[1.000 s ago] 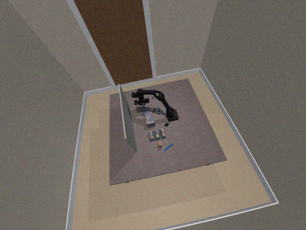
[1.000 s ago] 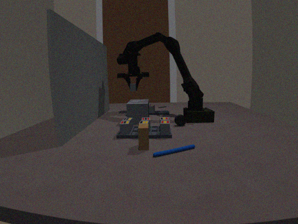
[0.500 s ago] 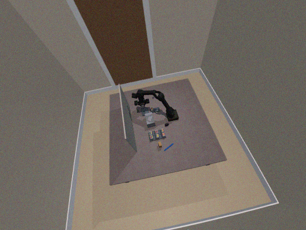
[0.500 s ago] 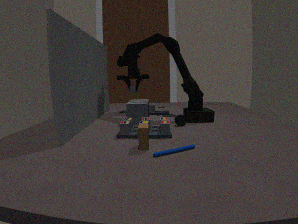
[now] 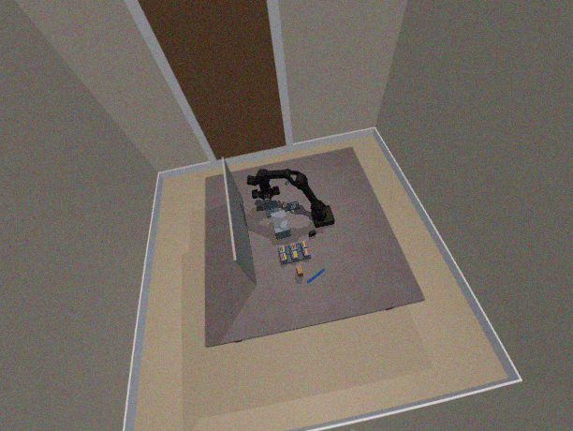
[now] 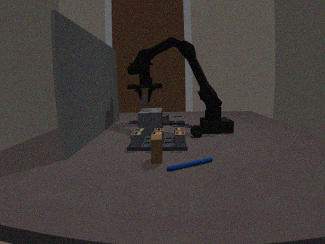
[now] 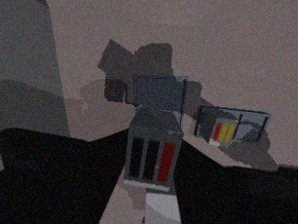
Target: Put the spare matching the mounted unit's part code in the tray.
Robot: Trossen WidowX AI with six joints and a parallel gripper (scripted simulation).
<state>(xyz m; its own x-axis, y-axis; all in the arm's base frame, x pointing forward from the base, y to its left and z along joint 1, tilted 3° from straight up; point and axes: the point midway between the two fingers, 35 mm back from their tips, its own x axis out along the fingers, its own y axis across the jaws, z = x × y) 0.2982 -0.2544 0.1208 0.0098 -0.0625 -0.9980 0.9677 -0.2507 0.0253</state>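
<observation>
We've got jaws (image 6: 144, 98) clamped on spare (image 7: 153, 152), hanging high; tray (image 7: 158, 93) sits straight below, near tabletop's far edge. Next: descend.

Tall panel (image 6: 85, 87) close beside claw (image 6: 145, 98)

A blue rod (image 6: 189, 164) lies beside an upright tan block (image 6: 156, 147).

The arm (image 6: 196, 66) is matte black throughout: slim jointed links, a blocky square base (image 6: 216, 125), and tapered dark fingers (image 6: 138, 93).
</observation>
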